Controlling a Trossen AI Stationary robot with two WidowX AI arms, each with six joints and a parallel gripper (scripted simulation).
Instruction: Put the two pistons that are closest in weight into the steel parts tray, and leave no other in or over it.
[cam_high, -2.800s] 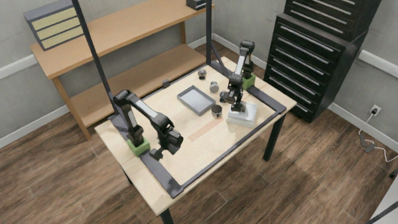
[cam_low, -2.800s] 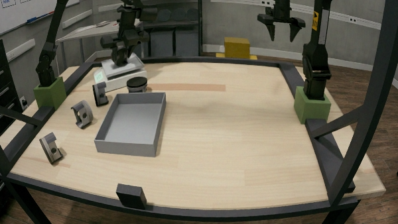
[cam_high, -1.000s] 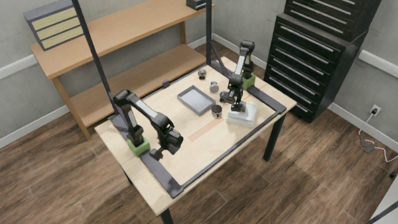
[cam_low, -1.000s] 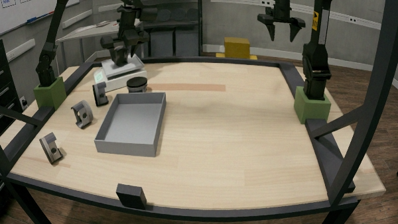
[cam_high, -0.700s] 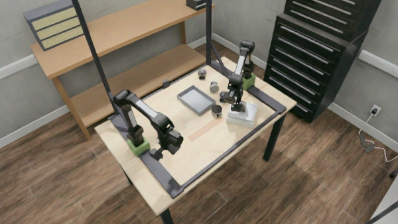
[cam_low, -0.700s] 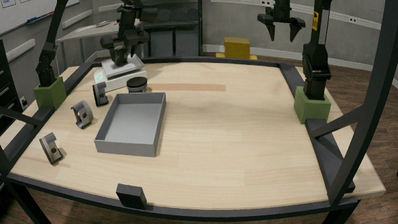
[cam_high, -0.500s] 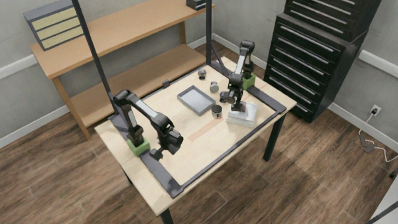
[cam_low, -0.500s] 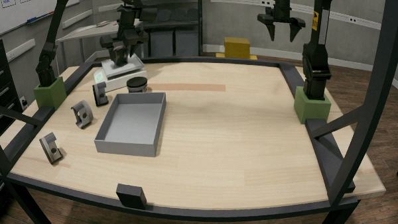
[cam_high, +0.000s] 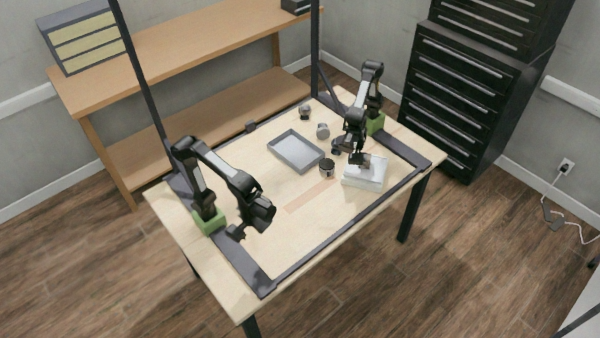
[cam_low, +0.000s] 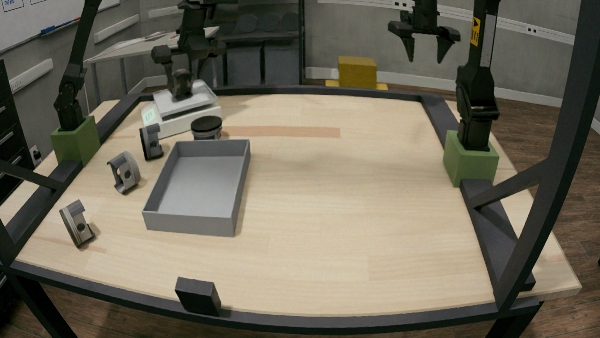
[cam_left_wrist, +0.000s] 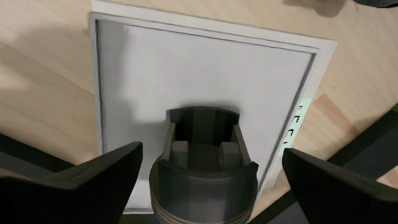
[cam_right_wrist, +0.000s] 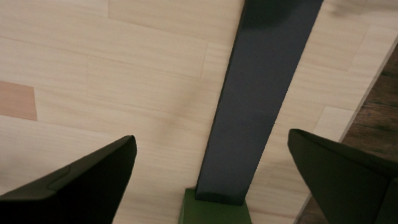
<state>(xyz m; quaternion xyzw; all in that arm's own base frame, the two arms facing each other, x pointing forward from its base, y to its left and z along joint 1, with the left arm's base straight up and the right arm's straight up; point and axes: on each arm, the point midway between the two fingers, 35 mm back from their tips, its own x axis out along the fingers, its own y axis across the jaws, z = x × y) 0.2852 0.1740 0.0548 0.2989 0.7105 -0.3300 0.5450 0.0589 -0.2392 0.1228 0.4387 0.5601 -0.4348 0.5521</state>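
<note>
A dark piston (cam_left_wrist: 206, 197) (cam_low: 182, 88) stands on the white scale (cam_left_wrist: 200, 65) (cam_low: 192, 119) (cam_high: 359, 183). My left gripper (cam_left_wrist: 213, 152) is open, its fingers apart on either side of that piston. The scale's readout is too small and partly cut off to read. The steel parts tray (cam_high: 295, 149) (cam_low: 197, 185) is empty. A dark-topped piston (cam_high: 326, 167) (cam_low: 206, 128) stands beside it. Another piston (cam_low: 151, 142) stands near the scale. Two grey pistons, one (cam_high: 323, 131) (cam_low: 125, 172) nearer the tray and one (cam_high: 304, 111) (cam_low: 77, 224) farther, also stand on the table. My right gripper (cam_right_wrist: 211, 139) (cam_low: 425, 56) is open and empty, high above the table.
A dark frame (cam_high: 350, 222) (cam_right_wrist: 250, 105) runs round the table. A small black block (cam_high: 250, 125) (cam_low: 198, 296) stands at the edge by the shelf. Both arms stand on green bases. Upright frame posts rise at the table's shelf-side corners.
</note>
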